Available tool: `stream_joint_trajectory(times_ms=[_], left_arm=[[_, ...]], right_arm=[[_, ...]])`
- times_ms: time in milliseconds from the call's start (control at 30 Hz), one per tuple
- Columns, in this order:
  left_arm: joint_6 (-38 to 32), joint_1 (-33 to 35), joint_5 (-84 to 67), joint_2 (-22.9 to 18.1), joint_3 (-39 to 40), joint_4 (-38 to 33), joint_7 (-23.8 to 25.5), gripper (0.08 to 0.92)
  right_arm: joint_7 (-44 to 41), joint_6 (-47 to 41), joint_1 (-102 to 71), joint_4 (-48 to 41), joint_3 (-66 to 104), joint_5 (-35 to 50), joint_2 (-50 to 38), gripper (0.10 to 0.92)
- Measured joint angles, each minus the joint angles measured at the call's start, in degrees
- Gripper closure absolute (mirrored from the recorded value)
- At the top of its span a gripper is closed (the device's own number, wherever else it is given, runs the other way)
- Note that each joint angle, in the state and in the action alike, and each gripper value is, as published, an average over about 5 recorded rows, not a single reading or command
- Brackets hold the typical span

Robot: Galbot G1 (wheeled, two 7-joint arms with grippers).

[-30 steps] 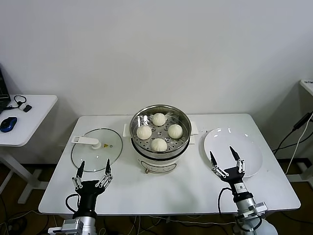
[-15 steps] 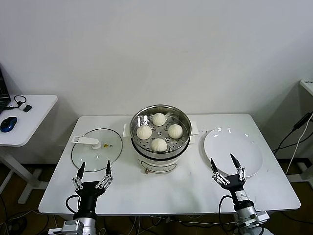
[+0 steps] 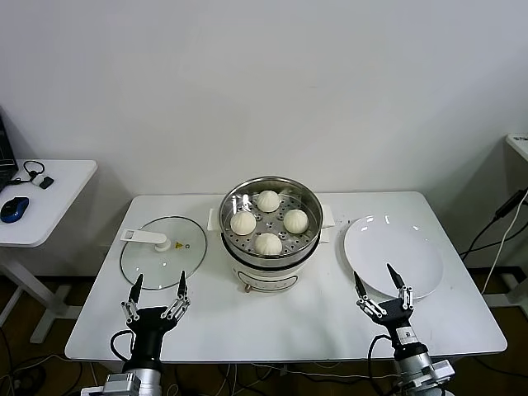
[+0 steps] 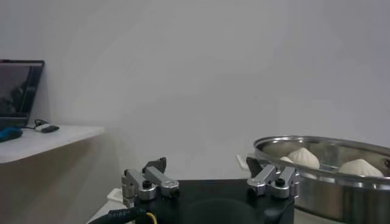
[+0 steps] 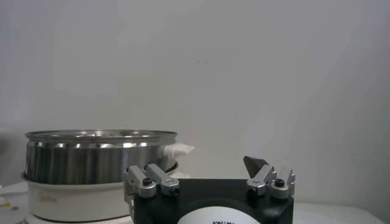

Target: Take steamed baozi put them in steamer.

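Sitting on the perforated tray inside the steamer (image 3: 270, 224) were all four steamed baozi (image 3: 268, 242), one toward each side of the tray, none touching another. The steamer stood in the middle of the white table (image 3: 313, 318), ahead of both grippers and between them. The right gripper (image 3: 384, 288) hovered well above the table near the front edge of the table with its fingers spread wide apart and nothing between them. The white plate (image 3: 393, 254) lay just ahead of it, and the fingertips overlapped the plate's near rim in the head view; they were above it, not touching it. From this gripper the steamer was ahead and to the left, well apart. The left gripper (image 3: 155, 294) was parked near the front edge on the other side, its fingers also apart and holding nothing. The glass lid (image 3: 162, 252) with its white handle (image 3: 143, 237) lay flat on the table just ahead of it, and the steamer was ahead and to its right.
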Motion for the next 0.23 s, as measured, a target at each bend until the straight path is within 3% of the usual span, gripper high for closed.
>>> stream_joint_trajectory(times_ms=[233], left_arm=[[-0.1,0.2,0.0,0.0,0.1,-0.2,-0.1,0.177]], right_arm=[[-0.2,-0.2,0.0,0.0,0.0,0.1,0.0,0.203]])
